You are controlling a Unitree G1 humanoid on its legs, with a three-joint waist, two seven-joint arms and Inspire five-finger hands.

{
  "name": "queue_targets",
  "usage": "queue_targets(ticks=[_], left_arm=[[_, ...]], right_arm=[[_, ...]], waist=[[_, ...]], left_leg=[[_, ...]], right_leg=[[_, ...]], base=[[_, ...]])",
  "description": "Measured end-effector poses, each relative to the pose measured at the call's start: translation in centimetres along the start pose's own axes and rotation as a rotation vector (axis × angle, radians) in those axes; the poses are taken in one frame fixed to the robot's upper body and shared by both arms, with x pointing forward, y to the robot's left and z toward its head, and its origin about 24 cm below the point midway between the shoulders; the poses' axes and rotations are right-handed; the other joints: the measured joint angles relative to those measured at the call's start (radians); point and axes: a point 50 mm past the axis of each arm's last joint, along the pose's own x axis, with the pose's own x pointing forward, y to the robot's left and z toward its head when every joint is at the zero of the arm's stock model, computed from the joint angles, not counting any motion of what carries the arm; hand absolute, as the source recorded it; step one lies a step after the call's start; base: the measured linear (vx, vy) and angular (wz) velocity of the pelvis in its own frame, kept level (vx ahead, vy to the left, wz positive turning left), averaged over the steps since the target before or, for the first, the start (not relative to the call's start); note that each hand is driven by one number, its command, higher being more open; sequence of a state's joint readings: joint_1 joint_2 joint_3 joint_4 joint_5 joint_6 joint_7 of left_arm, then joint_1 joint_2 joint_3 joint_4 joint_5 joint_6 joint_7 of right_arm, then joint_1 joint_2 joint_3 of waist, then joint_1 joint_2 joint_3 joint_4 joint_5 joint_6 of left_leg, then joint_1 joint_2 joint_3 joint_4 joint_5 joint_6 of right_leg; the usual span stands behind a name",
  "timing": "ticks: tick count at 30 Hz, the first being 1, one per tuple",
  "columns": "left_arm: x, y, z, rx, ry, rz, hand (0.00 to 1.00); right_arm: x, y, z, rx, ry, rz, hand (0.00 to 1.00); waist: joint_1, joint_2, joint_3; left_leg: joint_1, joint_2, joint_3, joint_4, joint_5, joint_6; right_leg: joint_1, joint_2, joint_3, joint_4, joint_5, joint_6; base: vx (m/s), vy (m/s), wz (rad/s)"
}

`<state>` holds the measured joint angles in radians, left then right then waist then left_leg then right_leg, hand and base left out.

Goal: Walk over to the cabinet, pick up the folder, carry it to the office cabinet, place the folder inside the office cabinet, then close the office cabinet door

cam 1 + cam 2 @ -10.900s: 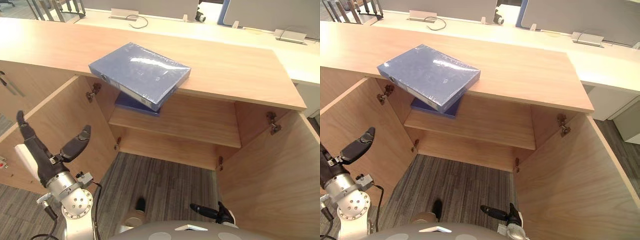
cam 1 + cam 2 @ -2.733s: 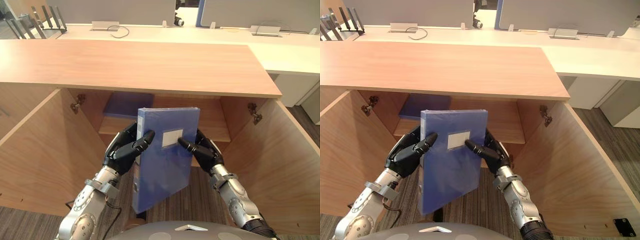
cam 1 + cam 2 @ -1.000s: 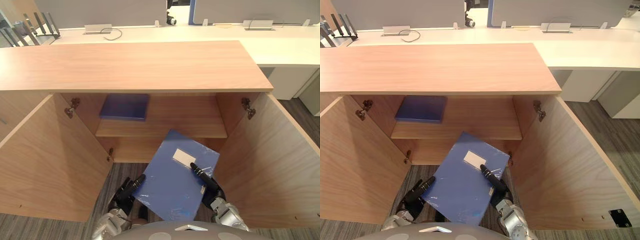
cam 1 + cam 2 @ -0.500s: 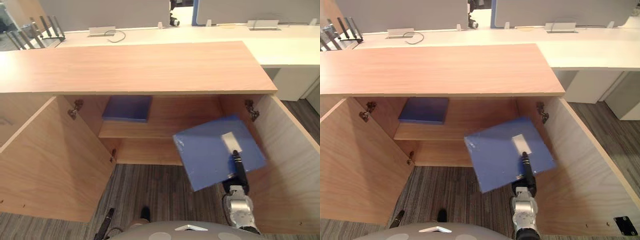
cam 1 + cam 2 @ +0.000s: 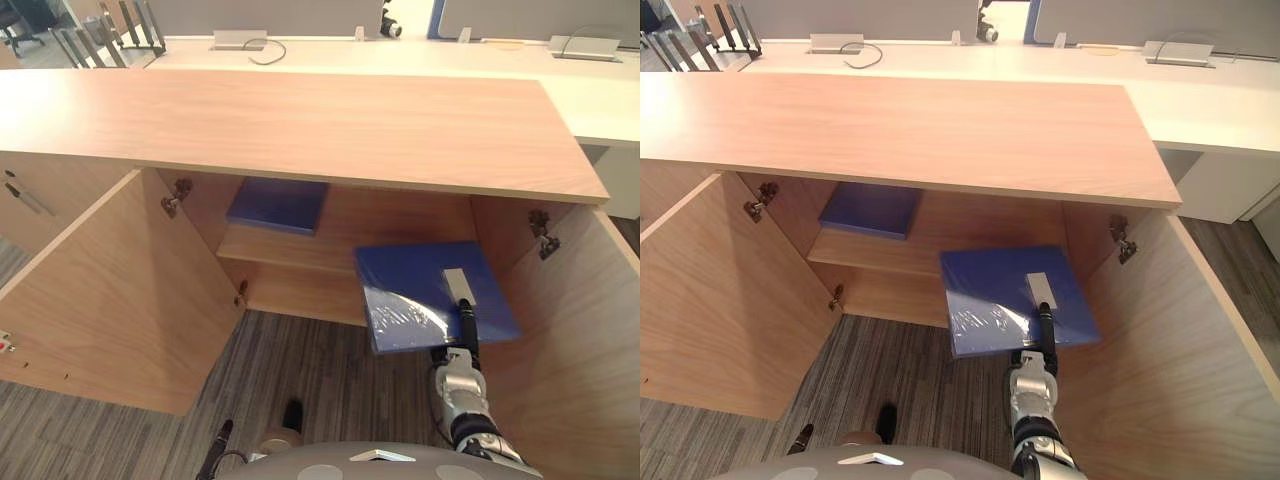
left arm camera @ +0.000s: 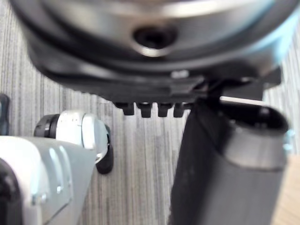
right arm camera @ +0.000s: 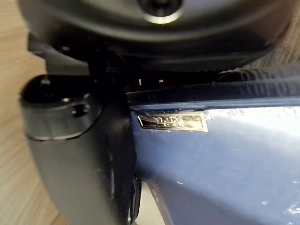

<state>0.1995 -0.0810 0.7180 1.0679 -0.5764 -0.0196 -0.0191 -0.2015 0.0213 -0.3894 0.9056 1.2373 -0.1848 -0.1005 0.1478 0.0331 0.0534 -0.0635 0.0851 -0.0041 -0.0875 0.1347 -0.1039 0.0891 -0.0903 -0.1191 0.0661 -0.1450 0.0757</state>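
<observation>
The blue folder (image 5: 420, 290) lies level in the right half of the open cabinet (image 5: 300, 120), at the height of the shelf (image 5: 300, 262); whether its far edge rests there I cannot tell. The right hand (image 5: 466, 325) clamps the near edge, thumb on top by the white label (image 5: 458, 283), fingers hidden beneath. The right wrist view shows the thumb pressed against the shiny wrapping. A second folder (image 5: 278, 205) lies on the shelf's left. Both doors (image 5: 110, 290) stand wide over striped carpet (image 5: 330, 380), with a white table (image 5: 400, 55) behind. The left hand (image 6: 206, 140) hangs low, fingers loose, holding nothing.
</observation>
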Motion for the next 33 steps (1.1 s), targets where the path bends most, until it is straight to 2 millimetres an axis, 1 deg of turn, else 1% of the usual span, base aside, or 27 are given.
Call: queue_targets(ticks=[1,2,3,4,5,6,7,8,9,10,12,13,14,16,22,26,29,31,32,33], left_arm=[[0.1,-0.6,0.0,0.009,0.001,-0.015,1.0],[0.2,-1.2,0.0,0.015,0.002,-0.03,1.0],[0.2,-1.8,0.1,0.015,0.001,-0.044,1.0],[0.3,-2.2,0.1,0.015,-0.001,-0.053,1.0],[0.3,-2.8,0.2,0.015,-0.002,-0.066,1.0],[0.3,-2.9,0.1,0.014,-0.002,-0.066,1.0],[0.4,-3.0,0.1,0.014,-0.002,-0.066,1.0],[0.4,-3.1,0.2,0.013,-0.004,-0.063,1.0],[0.4,-3.0,0.3,0.01,-0.009,-0.056,1.0],[0.4,-2.9,0.4,0.01,-0.011,-0.049,1.0],[0.4,-2.8,0.5,0.01,-0.015,-0.039,1.0],[0.4,-2.8,0.6,0.009,-0.016,-0.038,1.0],[0.4,-2.7,0.6,0.015,-0.019,-0.033,1.0],[0.4,-2.5,0.8,0.035,-0.023,-0.023,1.0],[0.5,-2.6,0.9,0.071,-0.03,-0.028,1.0],[0.5,-2.9,1.3,0.071,-0.047,-0.035,1.0],[0.5,-2.8,1.4,0.071,-0.049,-0.025,1.0],[0.5,-3.0,1.5,0.072,-0.053,-0.026,1.0],[0.5,-3.4,1.6,0.077,-0.057,-0.035,1.0],[0.6,-4.1,1.7,0.105,-0.063,-0.048,1.0]], right_arm=[[0.2,0.8,-0.1,0.019,0.002,0.005,0.0],[0.4,2.0,-0.2,0.045,0.002,0.012,0.0],[0.7,3.7,-0.2,0.089,0.001,0.027,0.0],[0.9,4.7,0.0,0.111,-0.003,0.041,0.0],[1.1,7.6,0.3,0.158,-0.012,0.088,0.0],[1.1,8.8,0.6,0.175,-0.019,0.108,0.0],[1.2,10.4,1.1,0.201,-0.031,0.135,0.0],[1.1,12.6,1.9,0.233,-0.044,0.175,0.0],[1.0,14.4,2.6,0.253,-0.056,0.208,0.0],[0.9,15.3,2.8,0.257,-0.06,0.225,0.0],[0.2,18.8,3.6,0.274,-0.066,0.304,0.0],[0.0,19.6,3.7,0.279,-0.066,0.322,0.0],[-0.4,21.0,4.0,0.266,-0.075,0.352,0.0],[-0.9,22.5,4.1,0.23,-0.085,0.383,0.0],[-1.5,24.5,3.8,0.247,-0.048,0.388,0.0],[-2.6,26.7,3.8,0.27,-0.036,0.439,0.0],[-2.7,27.0,3.8,0.272,-0.037,0.446,0.0],[-2.9,27.3,3.9,0.276,-0.04,0.456,0.0],[-3.4,28.1,3.9,0.281,-0.036,0.481,0.0],[-4.1,29.2,4.0,0.287,-0.037,0.521,0.0]], waist=[[0.008,0.001,0.01],[0.013,0.003,0.017],[0.013,0.007,0.016],[0.014,0.01,0.018],[0.015,0.018,0.024],[0.016,0.023,0.027],[0.018,0.029,0.031],[0.028,0.036,0.04],[0.039,0.037,0.041],[0.04,0.038,0.042],[0.04,0.04,0.058],[0.04,0.041,0.058],[0.04,0.042,0.061],[0.041,0.041,0.067],[0.042,0.042,0.07],[0.043,0.048,0.092],[0.043,0.05,0.101],[0.043,0.054,0.108],[0.043,0.061,0.136],[0.055,0.074,0.169]], left_leg=[[-0.001,-0.002,-0.001,0.001,0.001,0.001],[-0.009,0.001,-0.006,0.001,0.004,0.005],[-0.033,-0.002,-0.022,0.001,0.011,0.007],[-0.046,-0.003,-0.029,0.001,0.015,0.009],[-0.078,-0.002,-0.041,0.002,0.027,0.011],[-0.088,-0.002,-0.045,0.002,0.031,0.012],[-0.1,-0.003,-0.049,0.002,0.035,0.013],[-0.108,-0.004,-0.054,0.002,0.038,0.015],[-0.116,-0.003,-0.055,0.001,0.039,0.015],[-0.121,-0.003,-0.059,0.001,0.04,0.016],[-0.135,0.0,-0.071,0.001,0.046,0.015],[-0.142,0.001,-0.074,0.0,0.049,0.015],[-0.155,0.004,-0.076,0.0,0.052,0.015],[-0.16,0.006,-0.077,0.001,0.056,0.013],[-0.16,0.011,-0.075,0.001,0.06,0.011],[-0.175,0.028,-0.05,0.002,0.061,0.009],[-0.171,0.032,-0.031,0.003,0.061,0.009],[-0.17,0.034,-0.01,0.004,0.06,0.01],[-0.176,0.039,0.008,0.035,0.044,0.012],[-0.197,0.049,0.041,0.094,0.008,0.014]], right_leg=[[-0.001,-0.005,-0.002,0.0,0.001,0.001],[-0.005,-0.007,-0.007,0.0,0.002,0.003],[-0.021,-0.008,-0.021,0.0,0.004,0.005],[-0.03,-0.008,-0.028,0.001,0.005,0.007],[-0.057,-0.006,-0.038,0.001,0.014,0.006],[-0.066,-0.005,-0.04,0.001,0.017,0.006],[-0.074,-0.005,-0.043,0.001,0.021,0.006],[-0.08,-0.005,-0.046,0.001,0.024,0.007],[-0.088,-0.004,-0.046,0.001,0.026,0.006],[-0.091,-0.003,-0.047,0.001,0.027,0.005],[-0.1,0.002,-0.053,0.001,0.029,0.001],[-0.108,0.004,-0.055,0.001,0.031,0.0],[-0.119,0.007,-0.057,0.0,0.034,-0.002],[-0.122,0.009,-0.06,-0.001,0.036,-0.003],[-0.123,0.014,-0.058,-0.002,0.038,-0.005],[-0.154,0.027,-0.035,-0.003,0.051,-0.013],[-0.158,0.028,-0.014,-0.008,0.06,-0.012],[-0.179,0.025,0.008,0.01,0.061,-0.011],[-0.207,0.023,0.025,0.041,0.061,-0.01],[-0.247,0.02,0.026,0.093,0.06,-0.01]], base=[[0.0,0.017,0.07],[-0.02,0.009,0.2],[-0.03,0.0,0.24],[-0.07,0.005,0.3],[-0.07,0.016,0.18],[-0.07,0.018,0.16],[-0.06,0.018,0.12],[-0.07,0.02,0.08],[-0.07,0.017,0.08],[-0.07,0.004,0.07],[-0.06,-0.005,0.09],[-0.06,-0.012,0.04],[-0.05,-0.012,0.01],[-0.02,-0.007,0.0],[0.0,-0.003,-0.01],[-0.05,-0.013,-0.19],[-0.02,0.001,-0.25],[-0.03,0.016,-0.35],[-0.11,0.022,-0.73],[-0.14,0.019,-0.87]])
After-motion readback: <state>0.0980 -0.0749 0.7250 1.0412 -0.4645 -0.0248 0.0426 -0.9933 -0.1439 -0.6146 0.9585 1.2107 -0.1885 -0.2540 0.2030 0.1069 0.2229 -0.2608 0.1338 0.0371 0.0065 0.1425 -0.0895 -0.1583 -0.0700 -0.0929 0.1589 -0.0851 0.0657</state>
